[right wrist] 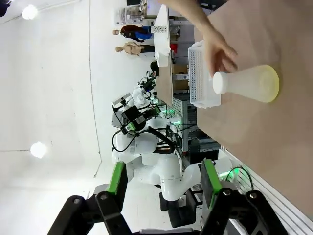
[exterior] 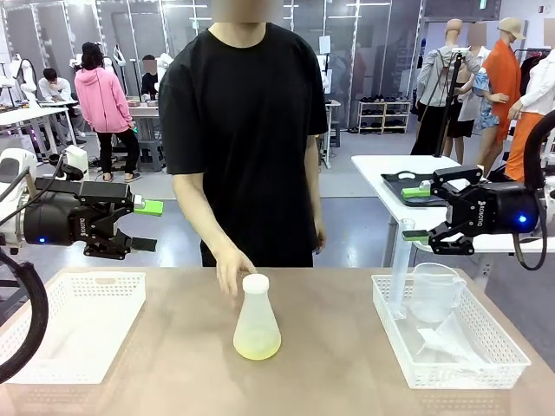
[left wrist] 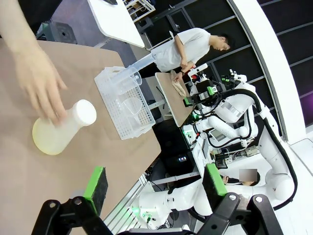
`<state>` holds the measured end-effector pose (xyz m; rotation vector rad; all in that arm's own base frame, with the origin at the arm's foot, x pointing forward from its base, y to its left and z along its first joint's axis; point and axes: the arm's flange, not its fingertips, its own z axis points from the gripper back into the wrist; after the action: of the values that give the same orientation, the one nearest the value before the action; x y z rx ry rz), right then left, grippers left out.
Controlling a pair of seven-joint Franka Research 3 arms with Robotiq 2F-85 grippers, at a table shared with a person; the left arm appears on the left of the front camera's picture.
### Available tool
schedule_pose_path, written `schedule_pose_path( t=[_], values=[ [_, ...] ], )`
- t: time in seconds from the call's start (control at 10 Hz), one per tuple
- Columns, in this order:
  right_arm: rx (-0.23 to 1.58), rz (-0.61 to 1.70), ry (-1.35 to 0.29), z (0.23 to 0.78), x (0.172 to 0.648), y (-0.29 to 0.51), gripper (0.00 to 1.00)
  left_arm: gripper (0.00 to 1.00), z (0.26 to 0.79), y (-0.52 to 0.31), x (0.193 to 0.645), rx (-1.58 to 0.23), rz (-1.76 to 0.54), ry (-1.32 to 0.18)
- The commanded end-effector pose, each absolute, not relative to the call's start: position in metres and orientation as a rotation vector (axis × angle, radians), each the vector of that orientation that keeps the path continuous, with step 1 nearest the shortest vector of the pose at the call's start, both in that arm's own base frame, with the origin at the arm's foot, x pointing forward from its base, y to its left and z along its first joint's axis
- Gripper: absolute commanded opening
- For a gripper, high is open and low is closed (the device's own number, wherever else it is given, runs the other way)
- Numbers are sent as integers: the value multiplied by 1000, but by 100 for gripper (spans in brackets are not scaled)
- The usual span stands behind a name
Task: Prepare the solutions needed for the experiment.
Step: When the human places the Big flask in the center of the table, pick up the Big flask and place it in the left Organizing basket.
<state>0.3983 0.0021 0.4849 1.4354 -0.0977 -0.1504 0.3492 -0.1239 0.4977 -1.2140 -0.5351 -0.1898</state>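
The solutions show as a little pale yellow-green liquid in the bottom of a frosted conical flask (exterior: 257, 328) (left wrist: 57, 133) (right wrist: 252, 83). It stands upright at the middle of the brown table. A person's hand (exterior: 231, 267) (left wrist: 40, 83) (right wrist: 220, 49) is at the flask's neck from the far side, touching it or nearly so. My left gripper (exterior: 146, 226) (left wrist: 155, 182) hovers open and empty above the table's left end. Above the right end, my right gripper (exterior: 416, 214) (right wrist: 163, 178) is also open and empty. Both point inward toward the flask.
A white mesh basket (exterior: 61, 368) lies at the table's left. A second basket (exterior: 451, 380) (left wrist: 122, 105) at the right holds a tall measuring cylinder (exterior: 401, 260) and a clear handled beaker (exterior: 434, 290). The person stands at the far edge.
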Motion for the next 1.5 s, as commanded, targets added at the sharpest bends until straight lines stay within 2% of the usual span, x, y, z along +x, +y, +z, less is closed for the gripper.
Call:
schedule_pose_path(
  t=[0.0,0.1,1.2,1.4],
  values=[
    [1388,-83,-103,487,390,5,76,100,500,-125,348,-1211,-176,-528],
    [1435,-150,-98,485,398,2,76,100,500,-125,348,-1211,-176,-528],
    [1435,-150,-98,485,398,2,76,100,500,-125,348,-1211,-176,-528],
    [1435,-150,-98,485,398,2,76,100,492,-125,368,-1247,-293,-569]
  ],
)
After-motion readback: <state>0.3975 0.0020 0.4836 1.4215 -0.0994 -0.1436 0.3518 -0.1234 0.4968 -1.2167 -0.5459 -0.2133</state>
